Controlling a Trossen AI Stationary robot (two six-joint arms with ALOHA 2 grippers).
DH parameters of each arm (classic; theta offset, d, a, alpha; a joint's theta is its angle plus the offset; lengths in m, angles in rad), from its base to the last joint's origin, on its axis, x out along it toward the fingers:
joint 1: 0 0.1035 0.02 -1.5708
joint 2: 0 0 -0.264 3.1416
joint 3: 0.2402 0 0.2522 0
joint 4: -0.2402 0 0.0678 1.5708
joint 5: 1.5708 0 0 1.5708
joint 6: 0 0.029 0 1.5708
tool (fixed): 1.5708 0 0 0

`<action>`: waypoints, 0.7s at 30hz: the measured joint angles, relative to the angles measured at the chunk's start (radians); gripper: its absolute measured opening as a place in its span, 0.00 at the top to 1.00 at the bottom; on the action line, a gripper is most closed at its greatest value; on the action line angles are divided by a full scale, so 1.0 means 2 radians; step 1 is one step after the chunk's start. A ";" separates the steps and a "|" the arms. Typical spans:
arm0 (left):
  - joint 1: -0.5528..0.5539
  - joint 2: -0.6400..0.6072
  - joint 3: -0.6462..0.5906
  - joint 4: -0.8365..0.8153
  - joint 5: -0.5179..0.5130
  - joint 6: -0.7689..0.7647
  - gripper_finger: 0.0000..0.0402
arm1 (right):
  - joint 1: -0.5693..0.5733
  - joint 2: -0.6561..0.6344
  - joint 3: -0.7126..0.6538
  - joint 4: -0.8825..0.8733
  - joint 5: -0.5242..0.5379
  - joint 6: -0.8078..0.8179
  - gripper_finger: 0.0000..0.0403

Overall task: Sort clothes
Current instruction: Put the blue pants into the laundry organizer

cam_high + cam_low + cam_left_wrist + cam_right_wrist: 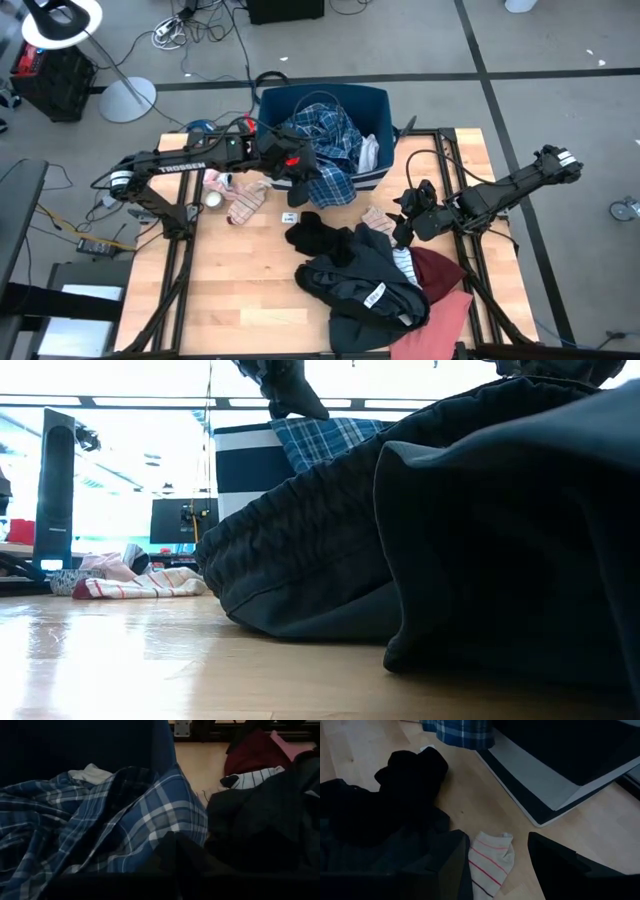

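Blue plaid garment [330, 150] | I'm binning it, left gripper [300, 180] pinched on its hem | next: lift clear | right gripper [497, 860] half open, idle over striped sock [487, 865].

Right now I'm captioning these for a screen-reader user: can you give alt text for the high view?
Seen from above, the left gripper reaches to the blue plaid garment spilling over the front of the navy bin, while the right gripper hangs open over a striped sock. Black, dark grey, maroon and pink clothes are piled on the wooden table.
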 joint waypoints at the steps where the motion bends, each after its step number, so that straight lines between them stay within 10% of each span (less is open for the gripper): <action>1: 0.000 0.000 0.000 0.002 -0.001 0.001 0.99 | 0.000 0.000 0.000 0.000 0.000 0.000 0.46; 14: 0.001 0.000 0.046 0.006 -0.074 0.013 1.00 | 0.000 0.000 0.000 0.000 0.000 -0.001 0.46; 21: 0.014 0.000 0.080 0.049 -0.206 0.039 1.00 | 0.000 0.000 0.000 0.000 0.000 -0.002 0.46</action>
